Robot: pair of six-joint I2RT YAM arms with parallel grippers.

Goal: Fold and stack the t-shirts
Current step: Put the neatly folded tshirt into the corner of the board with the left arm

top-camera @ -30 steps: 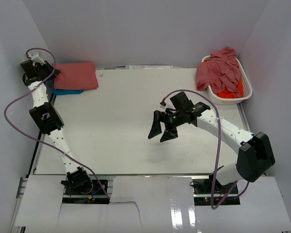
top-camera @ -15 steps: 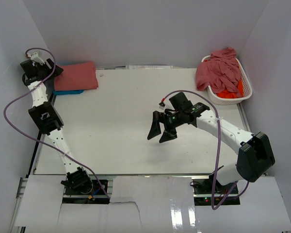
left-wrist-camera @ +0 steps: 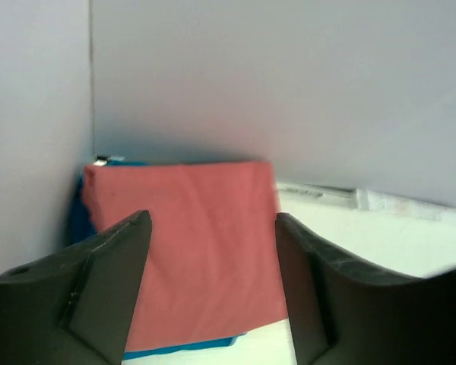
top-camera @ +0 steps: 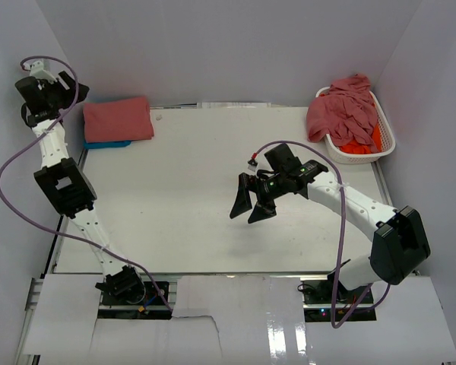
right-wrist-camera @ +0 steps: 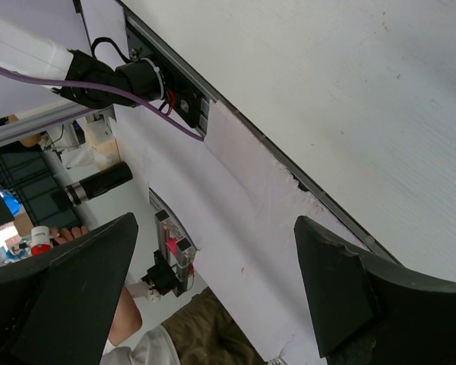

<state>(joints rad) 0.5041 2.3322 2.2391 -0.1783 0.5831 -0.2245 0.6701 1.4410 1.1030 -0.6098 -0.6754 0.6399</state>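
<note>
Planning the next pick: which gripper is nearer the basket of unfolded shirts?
Right. The right gripper hangs open over the middle of the table, to the near left of the basket. The left gripper is at the far-left corner by the folded red shirt, across the table.

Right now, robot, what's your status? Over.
Left gripper, right gripper open, empty. Red shirt folded on blue shirt, far left. More shirts in basket. Nothing in the way.

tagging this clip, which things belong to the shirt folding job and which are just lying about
Job: folded red t-shirt, turquoise t-shirt under it, crumpled red t-shirts, orange t-shirt.
Lying about: white basket, table.
</note>
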